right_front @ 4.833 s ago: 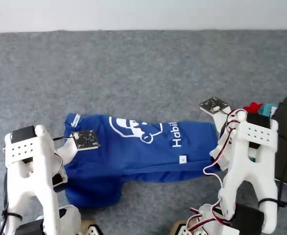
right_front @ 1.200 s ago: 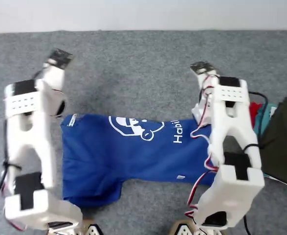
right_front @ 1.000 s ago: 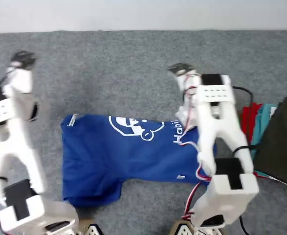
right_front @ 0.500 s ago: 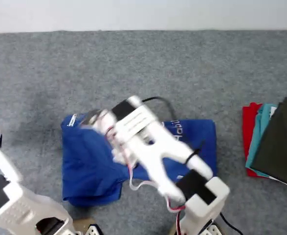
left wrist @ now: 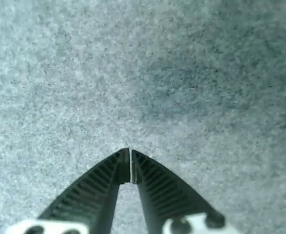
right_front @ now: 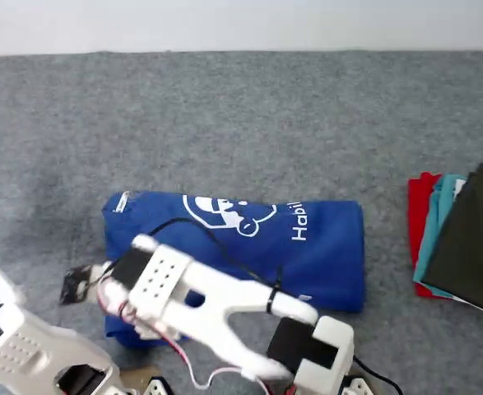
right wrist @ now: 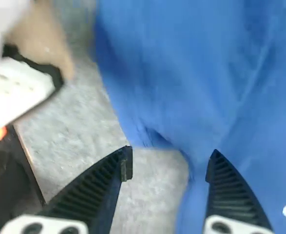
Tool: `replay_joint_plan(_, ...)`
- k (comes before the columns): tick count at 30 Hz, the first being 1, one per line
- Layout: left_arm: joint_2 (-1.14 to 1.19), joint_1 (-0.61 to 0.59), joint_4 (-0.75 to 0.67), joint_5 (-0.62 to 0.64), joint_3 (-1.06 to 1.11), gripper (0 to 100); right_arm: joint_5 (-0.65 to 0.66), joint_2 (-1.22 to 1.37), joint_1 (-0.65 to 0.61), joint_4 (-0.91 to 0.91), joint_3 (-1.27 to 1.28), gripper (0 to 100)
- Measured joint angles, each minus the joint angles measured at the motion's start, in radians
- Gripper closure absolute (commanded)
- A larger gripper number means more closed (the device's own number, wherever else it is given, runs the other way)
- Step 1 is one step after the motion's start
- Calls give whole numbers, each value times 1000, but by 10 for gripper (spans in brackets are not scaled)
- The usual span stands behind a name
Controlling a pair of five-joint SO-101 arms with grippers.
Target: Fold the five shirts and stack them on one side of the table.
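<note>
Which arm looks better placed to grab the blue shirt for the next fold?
Right. The right end effector hangs open at the edge of the blue shirt; the left end effector is shut over bare carpet.

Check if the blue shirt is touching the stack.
Apart. The high view shows a strip of bare table between the blue shirt and the stack.

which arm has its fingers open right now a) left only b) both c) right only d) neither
C: the right gripper has its fingers spread wide over the edge of the blue shirt, while the left gripper has its fingers meeting at the tips above the bare grey mat.
</note>
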Motion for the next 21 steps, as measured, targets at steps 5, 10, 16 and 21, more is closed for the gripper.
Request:
replay_joint_plan(5,0,0,0,0,0,986,0,34,-78,-46,0,747)
replay_joint_plan(10,0,-17,0,0,0,986,0,129,-84,-101,0,747)
replay_joint_plan(16,0,-51,0,-44,0,986,37,213,-86,-133,0,749)
replay_joint_plan(21,0,-74,0,-57,0,986,57,232,-84,-135,-5,751)
